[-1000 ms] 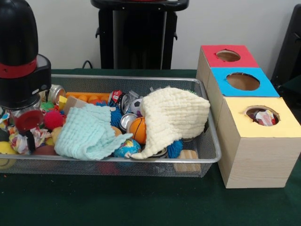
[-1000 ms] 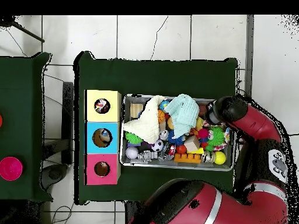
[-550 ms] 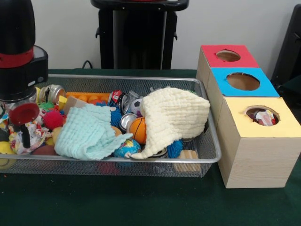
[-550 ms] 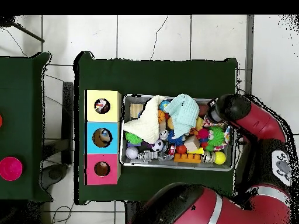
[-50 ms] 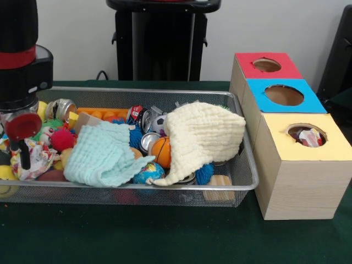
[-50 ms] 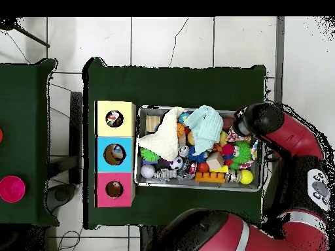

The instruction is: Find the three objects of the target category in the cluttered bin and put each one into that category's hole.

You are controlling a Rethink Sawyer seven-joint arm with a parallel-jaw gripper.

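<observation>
Our gripper point(image 5: 22, 144) hangs over the bin's point(image 5: 165, 188) end rim, and we cannot tell whether it is open or closed. Beside it lie crumpled paper point(image 5: 37, 157), balls and two cloths point(image 5: 104, 154); the three-holed boxes point(image 5: 300, 165) stand beyond the bin's opposite end.

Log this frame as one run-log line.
arm: over bin's end far from boxes | gripper: above crumpled paper, state unclear | bin: cluttered, two cloths on top | yellow box: item in hole
</observation>
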